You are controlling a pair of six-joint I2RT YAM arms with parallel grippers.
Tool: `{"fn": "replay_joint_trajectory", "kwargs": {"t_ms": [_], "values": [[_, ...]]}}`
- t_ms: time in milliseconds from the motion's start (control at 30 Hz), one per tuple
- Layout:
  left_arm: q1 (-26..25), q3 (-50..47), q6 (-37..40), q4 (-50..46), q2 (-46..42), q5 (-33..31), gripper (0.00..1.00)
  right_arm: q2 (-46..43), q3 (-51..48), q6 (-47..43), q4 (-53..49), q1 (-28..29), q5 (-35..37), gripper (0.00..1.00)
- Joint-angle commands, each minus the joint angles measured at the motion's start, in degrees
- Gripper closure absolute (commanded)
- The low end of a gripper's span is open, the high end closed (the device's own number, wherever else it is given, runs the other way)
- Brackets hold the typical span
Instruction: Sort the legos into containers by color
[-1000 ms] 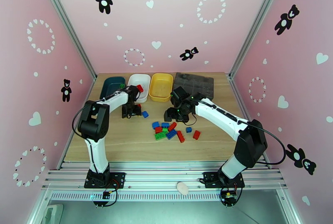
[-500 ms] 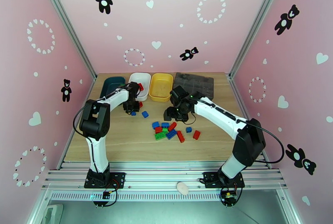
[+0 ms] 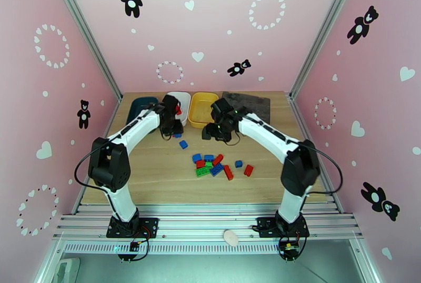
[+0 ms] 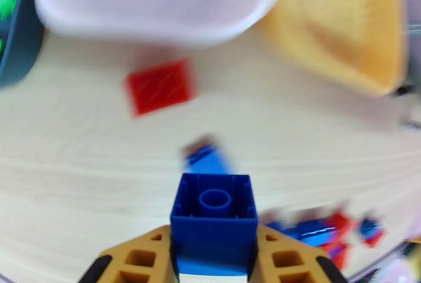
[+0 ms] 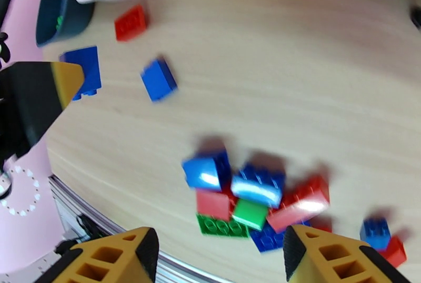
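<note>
My left gripper (image 4: 214, 239) is shut on a blue lego (image 4: 214, 210) and holds it above the table, in front of the white container (image 3: 182, 98). From above, this gripper (image 3: 174, 130) hangs between the white container and a loose blue lego (image 3: 183, 144). A red lego (image 4: 160, 87) lies on the wood by the white container's edge. The teal container (image 3: 141, 106) holds something green (image 5: 60, 21). My right gripper (image 3: 212, 132) is open and holds nothing, hovering near the yellow container (image 3: 203, 108). A pile of red, green and blue legos (image 3: 210, 165) lies mid-table.
A flat dark grey compartmented box (image 3: 247, 102) sits at the back right, beside the yellow container. Two red legos (image 3: 228, 172) (image 3: 248, 170) and a small blue one (image 3: 238, 163) lie to the right of the pile. Pink walls close in the table on three sides.
My left gripper shut on a blue lego and lifted it toward the containers. The right arm moved a little toward the yellow container.
</note>
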Motion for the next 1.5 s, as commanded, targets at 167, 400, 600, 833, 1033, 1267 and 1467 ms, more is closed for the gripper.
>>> {"fn": "replay_joint_trajectory", "kwargs": {"t_ms": [167,400,600,833,1033,1267,1467], "values": [[-2.01,30.78,-6.27,-8.04,19.22,5.28,0.66,-1.2,0.62,0.14,1.02,-4.23,-3.9,0.33],[-3.67,46.34,-7.98,-14.67,28.86,3.6,0.31,-7.24,-4.83,-0.43,0.43,-5.06,-1.34,0.28],[-4.7,32.28,-9.19,-14.0,18.71,-5.08,0.31,-11.38,-9.81,-1.28,0.56,-5.13,0.11,0.26],[-5.83,5.13,-15.07,-9.11,4.05,-11.5,0.33,-14.88,-14.5,-2.31,-0.19,-5.14,0.8,0.28],[-5.97,-4.75,-17.86,-4.23,2.97,-9.33,0.33,-17.02,-17.34,-1.87,-0.15,-4.69,0.35,0.28],[-6.07,-3.54,-18.26,-1.72,9.26,-6.92,0.31,-18.3,-19.01,-1.03,-0.26,-3.47,0.49,0.28],[-6.06,-2.91,-18.53,-1.14,13.73,-6.89,0.31,-20.14,-20.34,0.26,0.18,-3.29,1.3,0.28]]}}
